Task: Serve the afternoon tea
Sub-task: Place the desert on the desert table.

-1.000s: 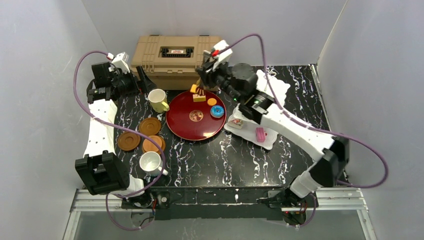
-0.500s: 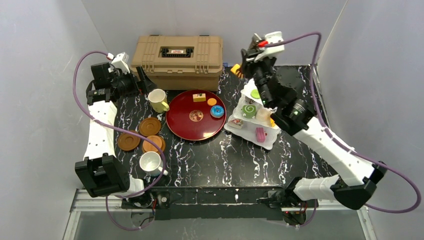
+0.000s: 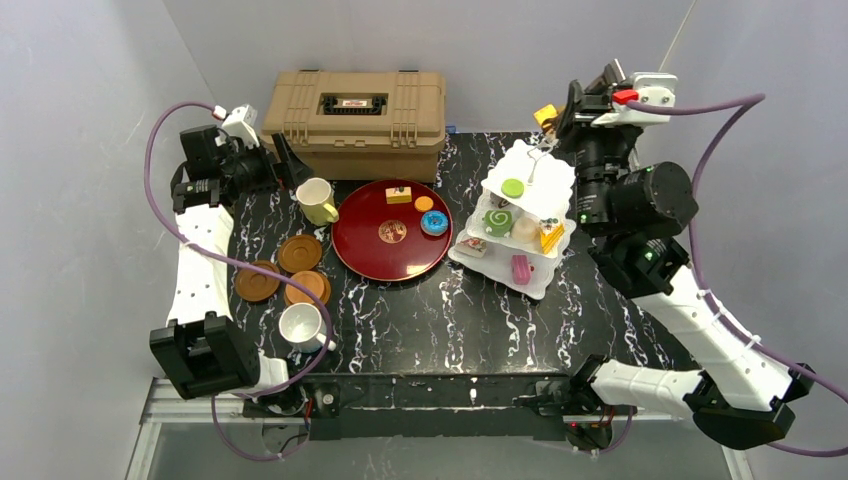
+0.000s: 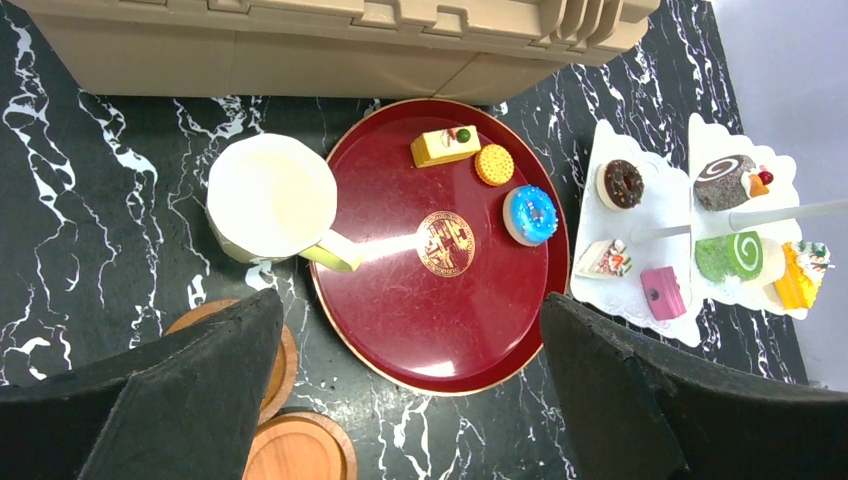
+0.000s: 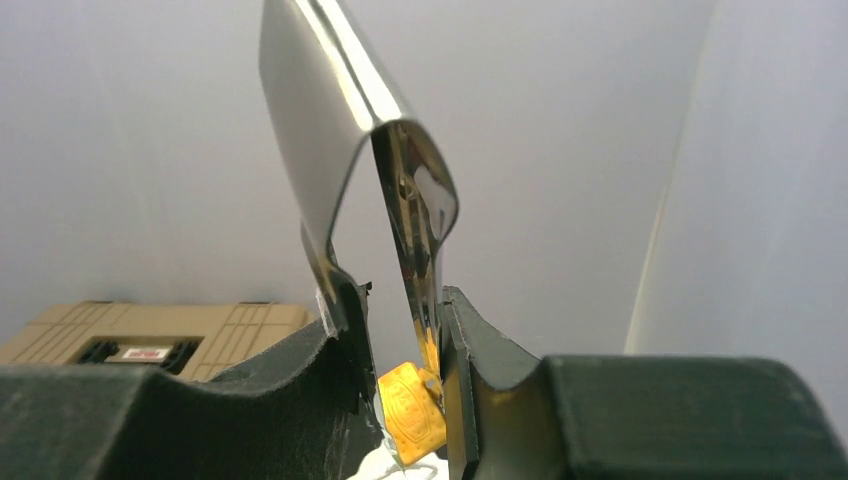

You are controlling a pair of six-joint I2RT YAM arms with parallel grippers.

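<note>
Right wrist view: your right gripper [image 5: 400,312] squeezes shiny tongs [image 5: 320,110] pinching a yellow cake [image 5: 412,408], at one o'clock of the stand [image 3: 542,172]; your left gripper [image 4: 412,310] is wide open.

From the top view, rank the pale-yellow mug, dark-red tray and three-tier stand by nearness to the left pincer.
1. pale-yellow mug, just beside the left pincer
2. dark-red tray, mid-table
3. three-tier stand, far right side

White-shelled arms [image 3: 195,262], black joints [image 3: 652,196], looping purple cables [image 3: 722,100], red connector tips [image 3: 627,97].
</note>
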